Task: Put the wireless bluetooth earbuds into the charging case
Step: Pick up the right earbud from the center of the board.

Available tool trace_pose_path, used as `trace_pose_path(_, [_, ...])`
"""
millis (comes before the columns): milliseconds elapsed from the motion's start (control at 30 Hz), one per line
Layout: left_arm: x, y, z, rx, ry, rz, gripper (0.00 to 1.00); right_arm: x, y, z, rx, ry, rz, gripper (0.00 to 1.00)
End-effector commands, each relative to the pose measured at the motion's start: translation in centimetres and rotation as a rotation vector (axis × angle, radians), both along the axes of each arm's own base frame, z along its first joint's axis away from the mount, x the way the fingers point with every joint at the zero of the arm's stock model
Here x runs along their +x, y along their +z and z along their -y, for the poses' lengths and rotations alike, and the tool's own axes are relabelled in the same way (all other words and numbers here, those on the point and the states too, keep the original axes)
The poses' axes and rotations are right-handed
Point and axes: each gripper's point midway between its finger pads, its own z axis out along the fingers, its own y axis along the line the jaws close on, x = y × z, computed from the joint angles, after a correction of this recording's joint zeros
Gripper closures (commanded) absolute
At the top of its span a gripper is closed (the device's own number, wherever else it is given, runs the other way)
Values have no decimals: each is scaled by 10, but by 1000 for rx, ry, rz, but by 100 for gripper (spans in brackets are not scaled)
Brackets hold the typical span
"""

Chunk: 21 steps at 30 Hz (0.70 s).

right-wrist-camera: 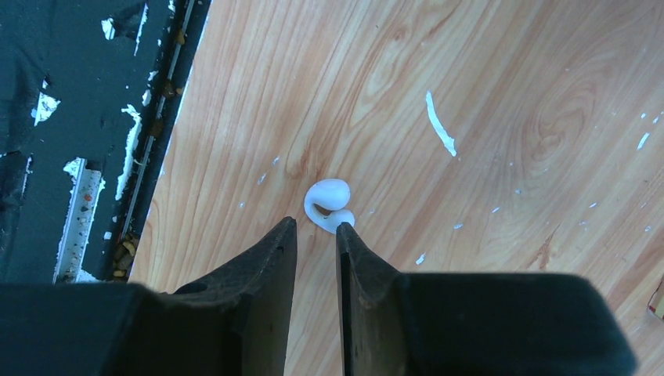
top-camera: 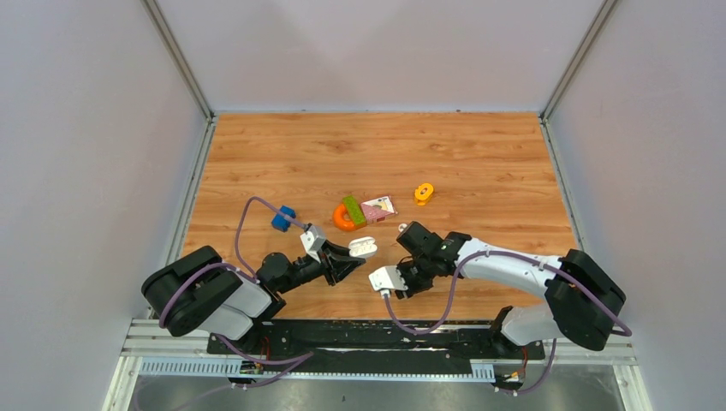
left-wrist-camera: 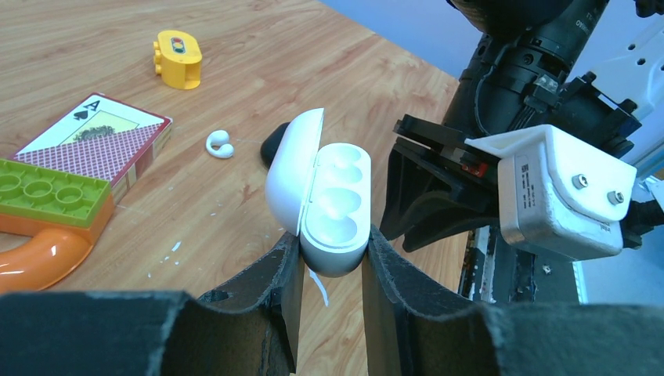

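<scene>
My left gripper (top-camera: pixel 349 257) (left-wrist-camera: pixel 333 254) is shut on the base of a white oval charging case (left-wrist-camera: pixel 329 200) (top-camera: pixel 363 247). It holds the case lid-open above the table, and the wells show only glossy white. A white earbud (right-wrist-camera: pixel 329 205) lies on the wood just past my right gripper's (right-wrist-camera: pixel 315 229) (top-camera: pixel 401 272) fingertips, touching the right one. The jaws stand a little apart with nothing between them. A second white earbud (left-wrist-camera: pixel 219 145) (top-camera: pixel 401 227) lies beyond the case. A dark rounded thing (left-wrist-camera: pixel 272 142) shows partly behind the case. I cannot tell what it is.
An orange ring (top-camera: pixel 344 218) (left-wrist-camera: pixel 35 258), a green brick (top-camera: pixel 353 210) (left-wrist-camera: pixel 51 196) and a playing-card box (top-camera: pixel 378 206) (left-wrist-camera: pixel 94 137) lie mid-table. A yellow block (top-camera: pixel 424 193) (left-wrist-camera: pixel 178 59) lies farther right and a blue block (top-camera: pixel 283 217) to the left. The table's near edge and black rail (right-wrist-camera: pixel 70 157) are close by.
</scene>
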Motion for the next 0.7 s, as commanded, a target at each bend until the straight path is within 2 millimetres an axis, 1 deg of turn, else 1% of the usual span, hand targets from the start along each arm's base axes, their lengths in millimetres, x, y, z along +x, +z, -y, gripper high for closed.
trace_pose_path(0, [3, 27, 3, -78, -1, 76, 99, 2, 9, -12, 37, 13, 28, 75])
trace_pose_path(133, [3, 27, 3, -77, -4, 75, 99, -1, 11, -15, 42, 28, 29, 74])
trace_pose_path(367, [3, 27, 3, -79, -7, 74, 99, -7, -1, -15, 4, 45, 10, 74])
trace_pose_path(533, [3, 27, 3, -78, -7, 72, 98, -5, -6, -15, -16, 42, 13, 73])
trace_pose_path(667, [3, 26, 3, -77, -7, 70, 98, -2, -4, -17, -10, 30, 33, 73])
